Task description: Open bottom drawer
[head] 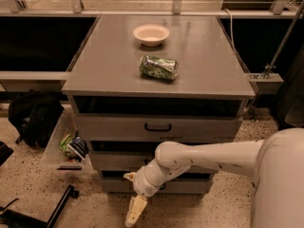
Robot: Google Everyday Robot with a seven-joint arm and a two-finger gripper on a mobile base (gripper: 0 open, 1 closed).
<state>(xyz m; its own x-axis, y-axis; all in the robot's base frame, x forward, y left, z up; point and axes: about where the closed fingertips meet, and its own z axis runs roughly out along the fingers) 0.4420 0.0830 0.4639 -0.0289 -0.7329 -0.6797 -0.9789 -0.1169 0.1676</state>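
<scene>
The grey cabinet has three flat drawer fronts stacked one above another. The bottom drawer is the lowest front, just above the speckled floor. Its black bar handle is mostly hidden behind my wrist. The middle drawer and the top drawer, with its black handle, sit above it. My white arm reaches in from the right across the lower fronts. My gripper hangs pointing down in front of the bottom drawer's left half, near the floor.
A white bowl and a crushed green can lie on the cabinet top. A black backpack and a clear bin with packets stand on the floor at left. A black stand lies at the bottom left.
</scene>
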